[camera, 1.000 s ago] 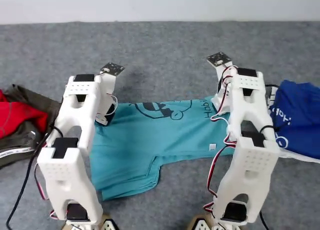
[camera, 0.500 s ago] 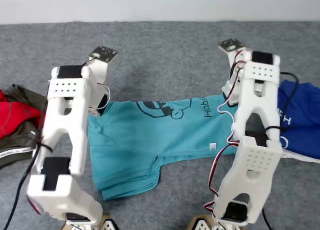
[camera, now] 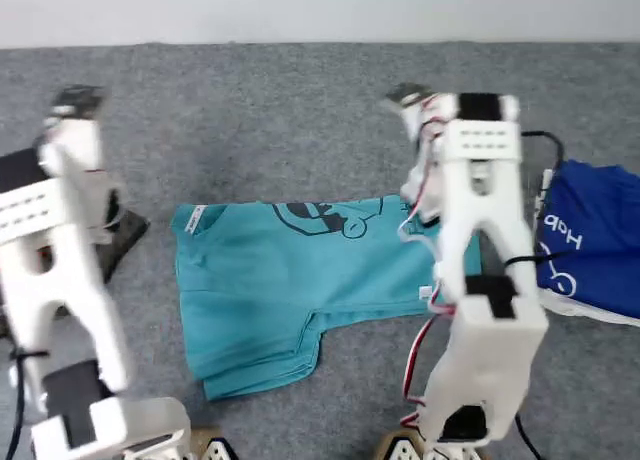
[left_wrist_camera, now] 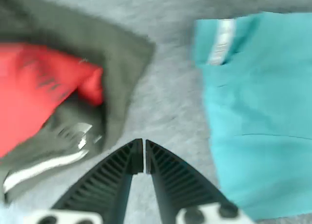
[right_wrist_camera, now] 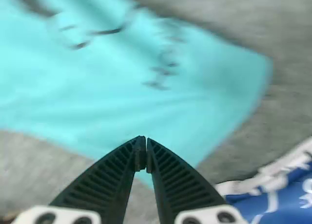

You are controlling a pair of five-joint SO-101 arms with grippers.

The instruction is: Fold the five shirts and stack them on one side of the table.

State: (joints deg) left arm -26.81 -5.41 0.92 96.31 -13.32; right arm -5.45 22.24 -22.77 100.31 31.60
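teal shirt [camera: 290, 280]: centre of high view, flat on grey table [camera: 300, 100]; looks part-folded, layered edge at lower left, neck label at its upper-left corner.
L gripper [left_wrist_camera: 144, 143]: jaws closed tip to tip, nothing in them; over bare table btwn teal shirt and the heap of red shirt [left_wrist_camera: 39, 83] + dark shirt [left_wrist_camera: 124, 53].
R gripper [right_wrist_camera: 145, 141]: jaws closed, empty; above teal shirt's edge, near blue shirt [camera: 595, 250] at right of high view.
handling: prob. light, soft, limp; will sag & bunch, no stiffness.
where to grip: corners/hem, pinching all layers together w/ both arms, else fold likely slips apart.
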